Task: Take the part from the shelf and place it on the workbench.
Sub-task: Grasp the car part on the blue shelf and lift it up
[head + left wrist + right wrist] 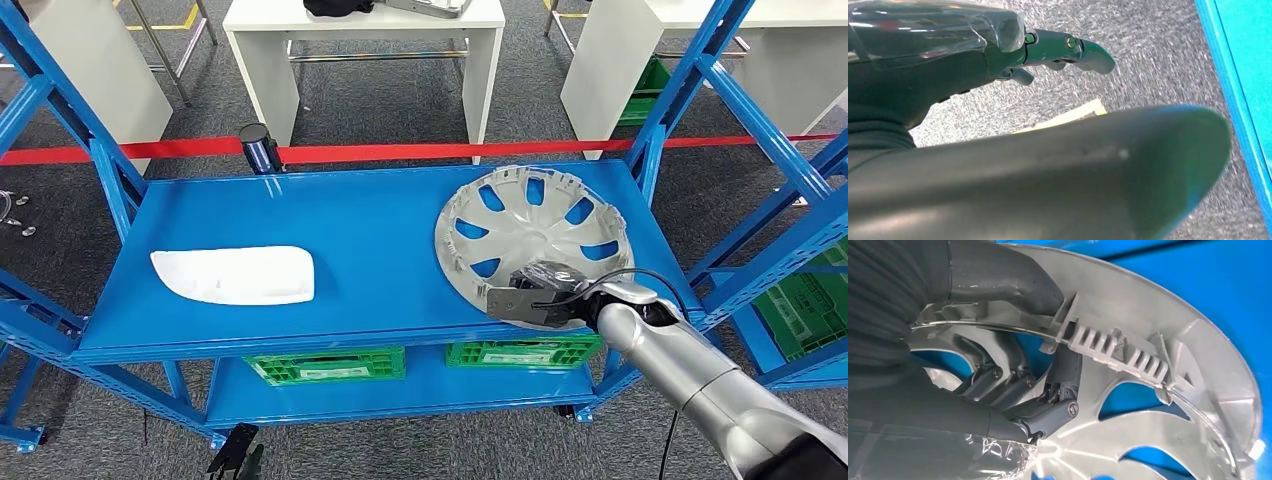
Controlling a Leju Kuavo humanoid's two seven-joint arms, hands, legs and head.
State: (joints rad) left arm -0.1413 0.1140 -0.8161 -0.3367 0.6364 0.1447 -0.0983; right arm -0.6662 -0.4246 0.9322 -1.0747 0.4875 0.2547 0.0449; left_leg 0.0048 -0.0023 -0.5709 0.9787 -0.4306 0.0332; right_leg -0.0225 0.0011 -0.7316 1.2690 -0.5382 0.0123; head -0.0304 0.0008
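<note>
The right robot hand (535, 298) pinches the hubcap (533, 232) by its near rim alone, so lifting it off the shelf (370, 230) could tip it loose.

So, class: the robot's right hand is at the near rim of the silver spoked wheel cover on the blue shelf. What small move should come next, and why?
Probably lift the silver spoked wheel cover slightly: the right hand already grips its rim, yet it lies on the blue shelf.

A silver-grey wheel cover (532, 236) with blue showing through its slots lies on a bright blue shelf (370, 220), beside a plain white panel (235, 274), above green crates (325, 365), before a red barrier belt (400, 152).
</note>
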